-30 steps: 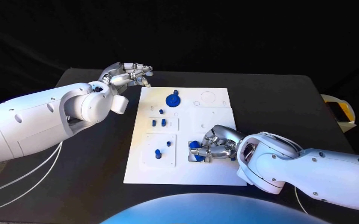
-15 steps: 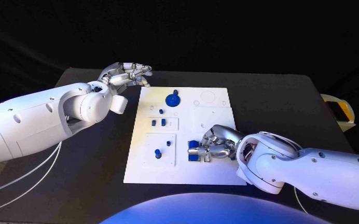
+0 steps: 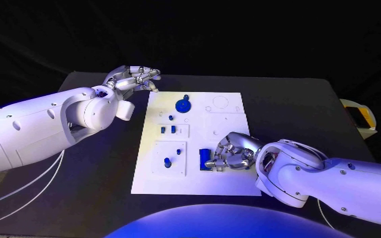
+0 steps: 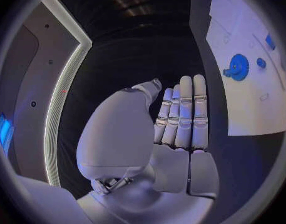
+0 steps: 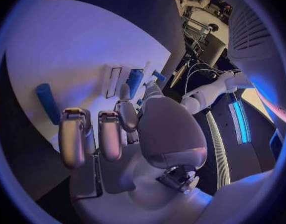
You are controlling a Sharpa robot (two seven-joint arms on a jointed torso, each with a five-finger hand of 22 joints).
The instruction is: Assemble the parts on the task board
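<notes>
The white task board (image 3: 226,125) lies mid-table. A blue gear (image 3: 183,106) stands at its far end, with small blue pegs (image 3: 167,130) and a blue part (image 3: 167,162) down its left side. My right hand (image 3: 232,154) is over the board's near right part with its fingers curled. Its fingertips (image 3: 212,164) are at a blue bar (image 3: 206,156) lying in its slot; whether they grip it I cannot tell. In the right wrist view a blue bar (image 5: 134,82) stands just past the fingertips (image 5: 124,93), and another (image 5: 47,102) lies on the board (image 5: 62,50). My left hand (image 3: 132,78) hovers off the board's far left corner, empty, fingers straight (image 4: 183,109); the gear (image 4: 236,67) lies to its right.
Round outlines (image 3: 221,103) mark the board's far right part. A yellow and white object (image 3: 361,118) sits at the table's right edge. Bare black table (image 3: 301,111) surrounds the board.
My right hand has drawn slightly to the right, and more of the blue bar at its fingertips shows. The left hand has stayed put.
</notes>
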